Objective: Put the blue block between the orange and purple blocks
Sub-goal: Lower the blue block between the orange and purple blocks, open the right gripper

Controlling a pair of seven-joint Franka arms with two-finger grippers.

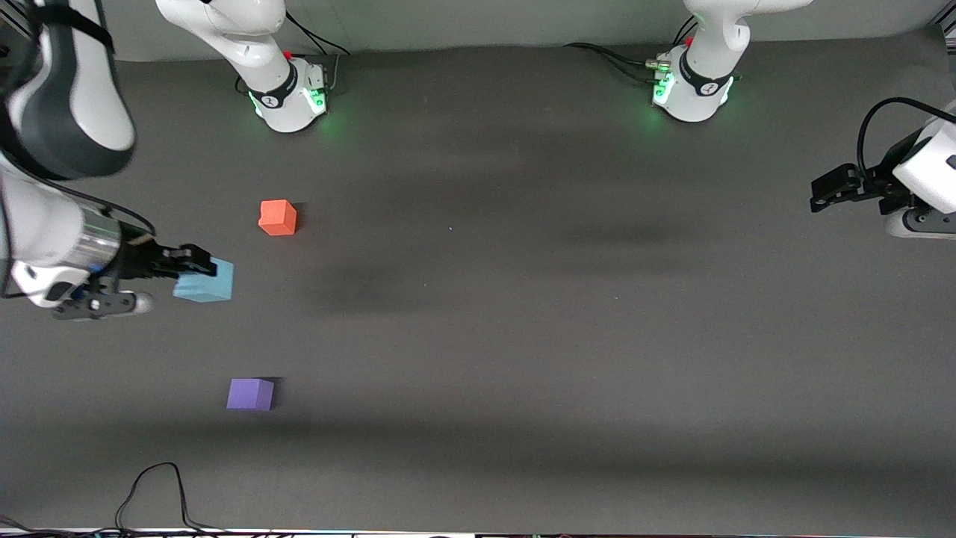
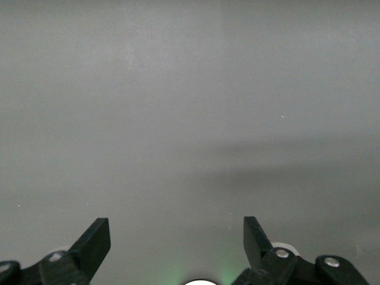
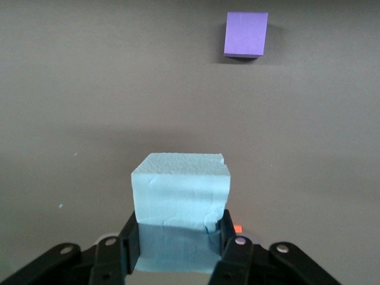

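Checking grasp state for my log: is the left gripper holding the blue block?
No. The blue block sits clamped in the right gripper, while the left gripper is open with nothing between its fingers.

From my console I see a dark grey matte table top (image 1: 523, 336) filling nearly the whole front view, with soft broad shadows banding across it. A pale wall strip (image 1: 485, 22) runs along the edge where the bases stand. A black cable (image 1: 157, 486) loops on the table at the edge nearest the front camera, and green light glows on the surface around both bases.
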